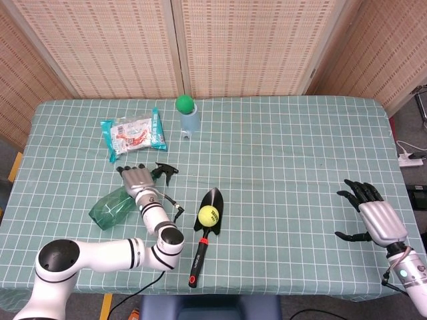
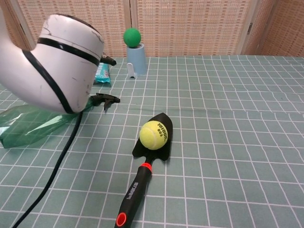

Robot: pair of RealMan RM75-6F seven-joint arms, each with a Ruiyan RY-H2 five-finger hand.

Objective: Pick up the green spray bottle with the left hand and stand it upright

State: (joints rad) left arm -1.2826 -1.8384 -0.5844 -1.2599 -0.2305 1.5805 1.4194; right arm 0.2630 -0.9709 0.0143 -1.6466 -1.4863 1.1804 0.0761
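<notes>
Black lettering is seen on the tennis ball and white lettering on the trowel handle, neither print being legible.

Our left arm hogs the chest view, half covering the green spray bottle lying flat. Tennis ball sits on the trowel.
</notes>
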